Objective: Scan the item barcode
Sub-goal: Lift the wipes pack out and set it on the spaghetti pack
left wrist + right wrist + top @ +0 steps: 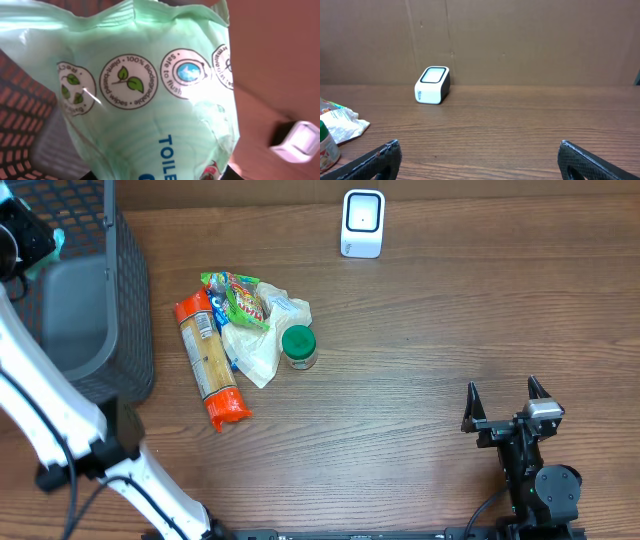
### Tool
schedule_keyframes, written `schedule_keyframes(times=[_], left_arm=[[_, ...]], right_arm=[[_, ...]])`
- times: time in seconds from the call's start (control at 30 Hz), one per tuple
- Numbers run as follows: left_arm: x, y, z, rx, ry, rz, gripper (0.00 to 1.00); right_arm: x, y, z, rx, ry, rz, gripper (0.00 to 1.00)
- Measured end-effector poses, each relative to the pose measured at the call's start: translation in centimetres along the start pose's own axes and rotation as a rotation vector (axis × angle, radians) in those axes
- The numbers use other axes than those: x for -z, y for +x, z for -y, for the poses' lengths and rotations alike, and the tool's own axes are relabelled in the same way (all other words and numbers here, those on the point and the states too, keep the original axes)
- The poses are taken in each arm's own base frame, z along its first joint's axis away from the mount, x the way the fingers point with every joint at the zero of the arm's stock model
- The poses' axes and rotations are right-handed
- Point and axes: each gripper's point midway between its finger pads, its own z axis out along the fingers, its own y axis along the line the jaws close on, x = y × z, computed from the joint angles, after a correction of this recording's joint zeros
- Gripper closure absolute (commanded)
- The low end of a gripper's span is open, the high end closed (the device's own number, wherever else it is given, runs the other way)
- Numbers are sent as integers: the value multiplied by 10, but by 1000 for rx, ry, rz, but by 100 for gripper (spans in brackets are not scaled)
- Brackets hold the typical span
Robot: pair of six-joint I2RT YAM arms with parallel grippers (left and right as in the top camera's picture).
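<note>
Green wipes pack (150,100) between left fingers (38,240), over basket (132,330)

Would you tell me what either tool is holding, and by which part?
The left tool holds the green toilet wipes pack; the grip spot is hidden. The right tool holds nothing.

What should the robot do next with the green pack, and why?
Probably swing the green wipes pack toward the white scanner. The left gripper holds it up by the basket, far from the scanner, and the wrist view shows only logos, no barcode yet.
</note>
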Motion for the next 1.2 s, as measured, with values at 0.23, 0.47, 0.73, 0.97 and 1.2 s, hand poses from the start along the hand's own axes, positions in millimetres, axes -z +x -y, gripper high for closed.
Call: schedule_keyframes(times=[0.23,0.47,0.73,0.97,1.2], left_arm=[[99,11,76,-133,169,162,66],[84,55,135,-265,244,30,68],[-1,137,146,-376,66,-314,71],[-66,205,131,-432,-55,-531,71],[-117,262,106,-453,-124,-656,69]], right_arm=[[0,0,0,0,0,0,0],[0,0,0,0,0,0,0],[0,0,0,0,0,0,0],[0,0,0,0,0,0,0],[0,0,0,0,0,0,0]])
